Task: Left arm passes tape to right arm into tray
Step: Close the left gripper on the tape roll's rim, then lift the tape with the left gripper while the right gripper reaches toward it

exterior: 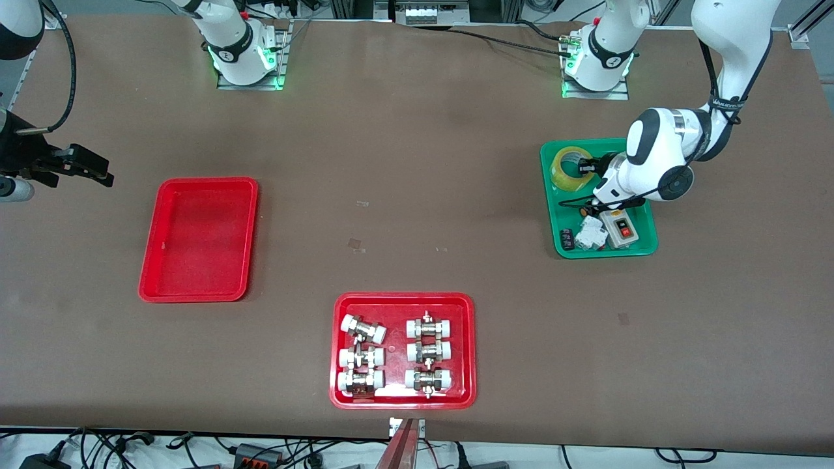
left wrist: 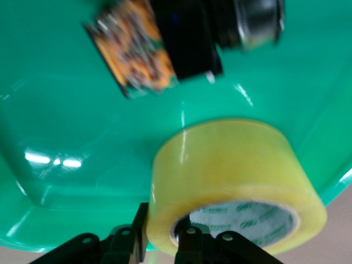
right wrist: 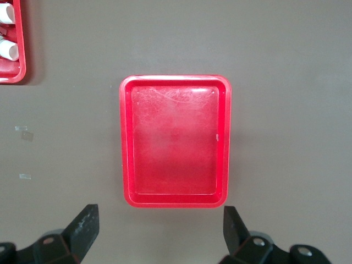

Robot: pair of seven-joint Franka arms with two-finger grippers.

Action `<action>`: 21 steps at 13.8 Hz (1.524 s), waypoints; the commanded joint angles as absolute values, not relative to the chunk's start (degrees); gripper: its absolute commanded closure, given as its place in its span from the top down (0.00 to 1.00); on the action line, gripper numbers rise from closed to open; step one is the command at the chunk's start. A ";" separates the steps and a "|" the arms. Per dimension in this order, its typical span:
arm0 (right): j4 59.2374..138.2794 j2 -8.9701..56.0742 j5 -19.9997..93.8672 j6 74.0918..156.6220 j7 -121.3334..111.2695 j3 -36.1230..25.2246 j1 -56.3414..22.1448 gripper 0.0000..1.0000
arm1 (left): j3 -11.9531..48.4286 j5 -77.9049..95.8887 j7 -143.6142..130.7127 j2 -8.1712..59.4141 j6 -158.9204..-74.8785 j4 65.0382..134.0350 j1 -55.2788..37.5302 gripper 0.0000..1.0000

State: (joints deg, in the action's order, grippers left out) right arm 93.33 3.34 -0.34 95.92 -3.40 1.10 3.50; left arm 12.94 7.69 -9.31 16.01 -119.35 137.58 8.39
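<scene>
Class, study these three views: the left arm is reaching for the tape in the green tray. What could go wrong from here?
1. The left gripper has one finger in the tape's core and one outside; gripping only the wall, the roll might tilt or slip.
2. A circuit board lies close by in the green tray; lifting may knock it.
3. The right gripper, open, waits over the table beside the red tray, so the handover may be long.

The left gripper (exterior: 591,170) hangs low near the bench's left-arm end; the right gripper (exterior: 91,170) waits, fingers spread, at the other end.
</scene>
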 commanded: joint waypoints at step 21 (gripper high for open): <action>91.67 10.19 14.91 85.96 -6.15 1.67 0.09 1.00 | 14.41 36.71 -22.50 27.07 -103.76 76.20 -21.18 0.00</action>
